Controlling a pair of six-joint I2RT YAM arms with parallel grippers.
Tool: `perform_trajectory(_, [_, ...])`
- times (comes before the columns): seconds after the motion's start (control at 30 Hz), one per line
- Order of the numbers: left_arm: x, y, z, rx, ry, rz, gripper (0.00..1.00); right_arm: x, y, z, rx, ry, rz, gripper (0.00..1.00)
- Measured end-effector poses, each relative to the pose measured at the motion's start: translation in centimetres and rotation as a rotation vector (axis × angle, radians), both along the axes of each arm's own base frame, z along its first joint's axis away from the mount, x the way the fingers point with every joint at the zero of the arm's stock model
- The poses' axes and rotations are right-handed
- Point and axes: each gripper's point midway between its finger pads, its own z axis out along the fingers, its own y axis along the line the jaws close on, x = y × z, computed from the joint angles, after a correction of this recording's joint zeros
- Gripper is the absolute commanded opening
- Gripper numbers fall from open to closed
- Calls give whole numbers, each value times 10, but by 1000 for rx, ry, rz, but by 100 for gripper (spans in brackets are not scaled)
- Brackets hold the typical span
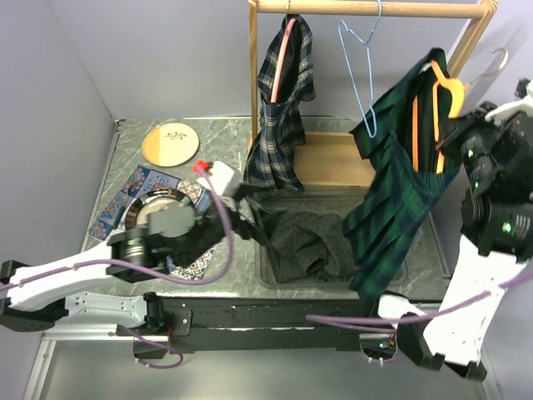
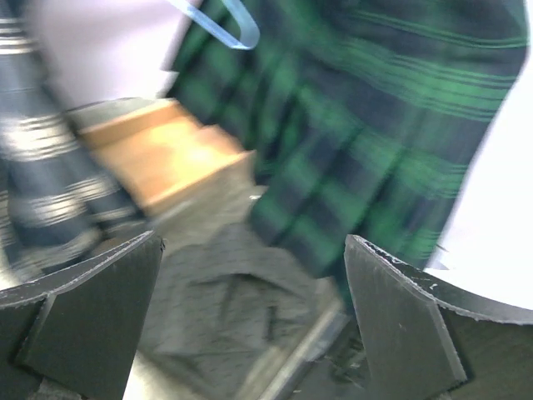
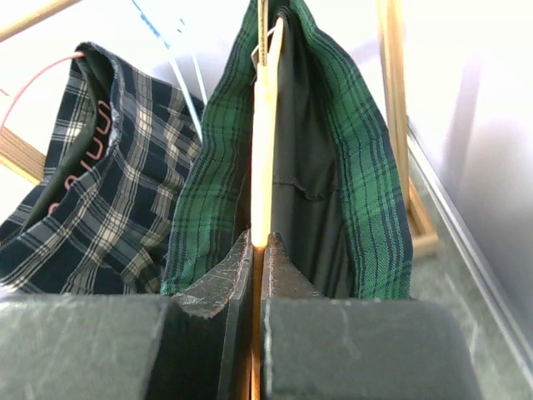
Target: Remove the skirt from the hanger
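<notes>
Robot lab cell: bare grey walls [image 1: 166, 50], wooden clothes rack [image 1: 366, 8].

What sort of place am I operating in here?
Probably a lab table staged as a wardrobe corner: a wooden clothes rail, a green plaid skirt on a hanger, a clear bin holding dark clothing, and plain walls boxing it in.

Seen from the bin [image 1: 268, 277] at centre: cloth [image 1: 308, 242] in it, rack [image 1: 400, 9] at twelve, plate [image 1: 171, 143] at ten, skirt [image 1: 391, 208] on hanger [image 1: 414, 117] at two.
</notes>
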Motion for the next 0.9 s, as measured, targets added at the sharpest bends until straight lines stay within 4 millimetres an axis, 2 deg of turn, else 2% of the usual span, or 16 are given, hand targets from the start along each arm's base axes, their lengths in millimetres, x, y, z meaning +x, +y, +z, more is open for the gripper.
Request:
perform_trajectory(0.13, [-14, -47, -4, -15, -10, -143, 97, -20, 1, -12, 60, 8, -46, 0])
perform_trajectory(0.2, [-23, -72, -7, -10, -15, -205, 97, -29, 1, -26, 114, 23, -70, 0])
perform_trajectory(0.37, [-49, -127, -18, 24, -53, -314, 97, -47, 9, -40, 210, 16, -87, 0])
perform_trajectory(0.5, [-65, -155, -23, 33, -80, -370, 97, -62, 16, -33, 282, -30, -91, 0])
perform_trajectory(0.6, [-72, -171, -10, 5, -107, -392, 97, -67, 18, -27, 327, -59, -95, 0])
perform_trajectory(0.63, [-74, -175, 1, -17, -121, -395, 97, -68, 19, -26, 342, -65, -98, 0])
perform_trajectory(0.8, [-94, -195, 13, -40, -145, -436, 97, -68, 18, -24, 390, -78, -113, 0])
perform_trajectory(0.9, [-107, -201, 12, -39, -149, -460, 97, -68, 17, -24, 400, -82, -119, 0])
